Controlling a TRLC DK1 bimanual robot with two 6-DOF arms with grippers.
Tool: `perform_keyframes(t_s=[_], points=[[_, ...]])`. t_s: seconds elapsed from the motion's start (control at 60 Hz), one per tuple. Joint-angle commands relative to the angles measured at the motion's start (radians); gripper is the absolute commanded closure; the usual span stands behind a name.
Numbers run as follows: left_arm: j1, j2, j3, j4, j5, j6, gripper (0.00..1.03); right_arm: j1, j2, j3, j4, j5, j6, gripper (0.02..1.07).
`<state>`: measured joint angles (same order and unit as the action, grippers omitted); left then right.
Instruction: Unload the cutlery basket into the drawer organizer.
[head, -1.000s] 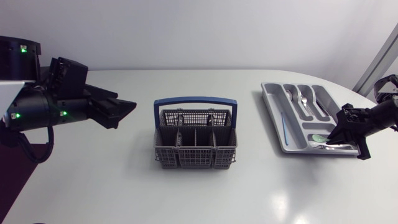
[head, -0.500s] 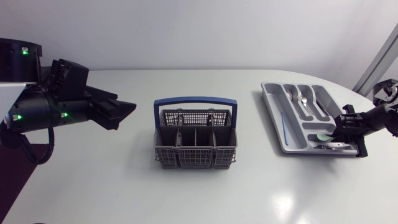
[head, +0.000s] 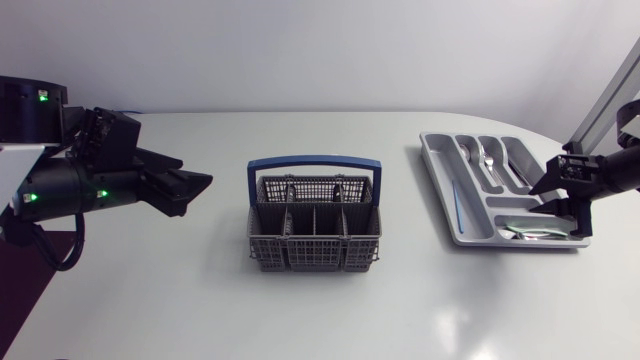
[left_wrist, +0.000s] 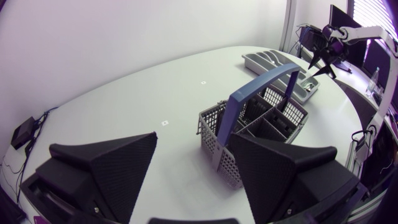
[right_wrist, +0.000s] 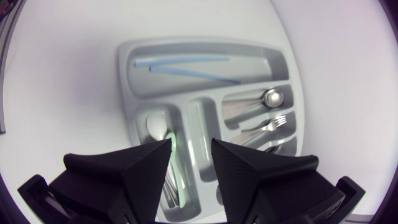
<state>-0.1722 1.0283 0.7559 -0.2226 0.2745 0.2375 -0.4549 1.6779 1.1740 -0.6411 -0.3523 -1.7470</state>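
Right hand (right_wrist: 191, 144), fingers apart and empty, hangs over the organizer (head: 440, 180) at the surface's (head: 200, 290) right edge. It should lift straight up, clear of the rim, before crossing to the basket (head: 314, 258) mid-surface. Left hand (left_wrist: 194, 140), also open, sits at the left edge.

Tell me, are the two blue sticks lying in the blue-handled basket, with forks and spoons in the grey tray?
No: the blue sticks lie in the long side compartment of the grey tray, not the basket, as the right wrist view shows. The forks and spoons are in the tray too.
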Motion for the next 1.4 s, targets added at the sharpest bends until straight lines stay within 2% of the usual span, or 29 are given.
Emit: perform_keyframes(t_s=[0.0, 0.133, 0.233, 0.383, 0.467, 0.583, 0.9, 1.383], points=[[0.016, 0.013, -0.043, 0.017, -0.006, 0.033, 0.21, 0.078, -0.093, -0.07, -0.035, -0.031, 0.116, 0.56], [0.019, 0.053, -0.067, 0.029, -0.004, 0.072, 0.22, 0.243, -0.202, -0.169, -0.031, -0.066, 0.288, 0.56], [0.014, 0.107, -0.073, 0.029, 0.002, 0.115, 0.22, 0.387, -0.25, -0.217, 0.018, -0.082, 0.469, 0.56], [-0.01, 0.17, -0.079, 0.028, 0.002, 0.157, 0.22, 0.565, -0.244, -0.275, 0.155, -0.074, 0.682, 0.56], [-0.049, 0.213, -0.082, 0.029, 0.002, 0.175, 0.22, 0.648, -0.208, -0.284, 0.23, -0.057, 0.781, 0.56], [-0.089, 0.266, -0.076, 0.043, 0.0, 0.186, 0.22, 0.719, -0.149, -0.269, 0.279, -0.033, 0.87, 0.56], [-0.11, 0.366, -0.03, 0.1, -0.004, 0.181, 0.22, 0.835, -0.066, -0.22, 0.351, 0.026, 0.972, 0.56], [-0.131, 0.455, 0.043, 0.12, -0.021, 0.175, 0.21, 0.834, -0.009, -0.172, 0.38, 0.056, 0.985, 0.56]])
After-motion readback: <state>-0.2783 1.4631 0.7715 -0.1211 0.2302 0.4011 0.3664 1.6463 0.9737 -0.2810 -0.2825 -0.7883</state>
